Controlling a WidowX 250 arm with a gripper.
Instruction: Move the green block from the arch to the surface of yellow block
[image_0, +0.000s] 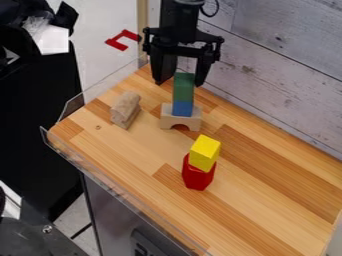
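Observation:
The black gripper (179, 82) hangs at the top of the table, open, with one finger on either side of the green block (184, 87) and gaps between. The upright green block rests on a blue block (182, 108), which stands on the light wooden arch (170, 119). Nearer the camera and to the right, the yellow block (204, 152) sits tilted-looking on top of a red block (198, 173).
A loose wooden piece (125, 109) lies left of the arch. Clear low guards (120, 193) run along the table's left and front edges, and a grey plank wall (280, 75) rises behind the right edge.

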